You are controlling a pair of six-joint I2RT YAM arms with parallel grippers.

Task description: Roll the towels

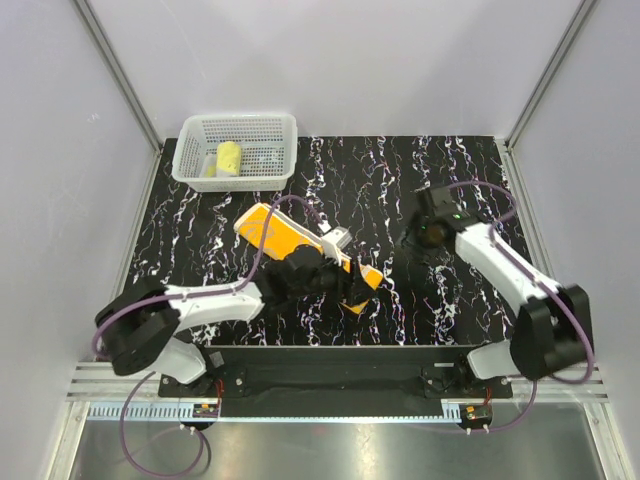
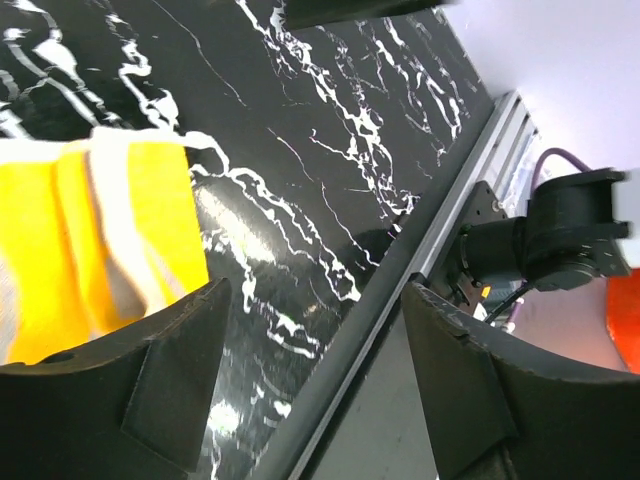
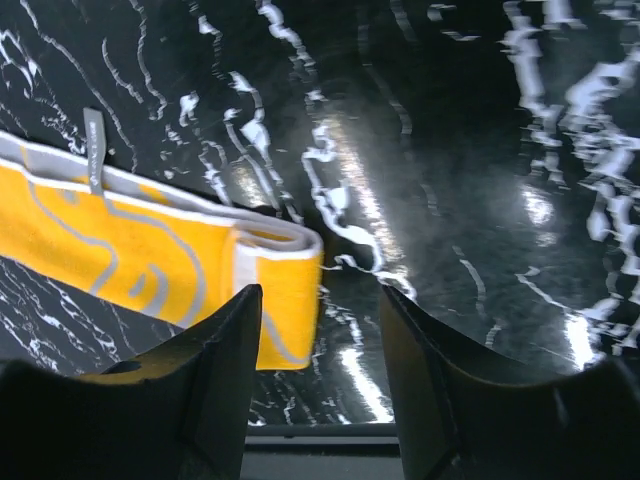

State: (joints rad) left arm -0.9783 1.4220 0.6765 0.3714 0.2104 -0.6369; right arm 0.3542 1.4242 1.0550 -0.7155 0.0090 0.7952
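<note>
Gloss below, soft cloth on top.
You're seeing a table (image 1: pixel 400 180) whose black marbled top is smooth and glossy, throwing back lamp glare. The yellow towel (image 1: pixel 275 232) on it is matt woven cloth with pale stripes and a small fabric tag. The basket (image 1: pixel 190 165) reads as white meshed plastic. The left gripper (image 2: pixel 312 310) has matt black plastic fingers (image 2: pixel 170 380), and the front rail (image 1: pixel 90 385) looks like ribbed bare metal.

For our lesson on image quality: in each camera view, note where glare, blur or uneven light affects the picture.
Top external: even light, the moving right arm blurred over the table. Right wrist: bright glare streaks on the glossy table, with the right gripper dark and soft in the foreground. Left wrist: the left gripper blurred up close, the towel beyond it smeared by motion.
</note>
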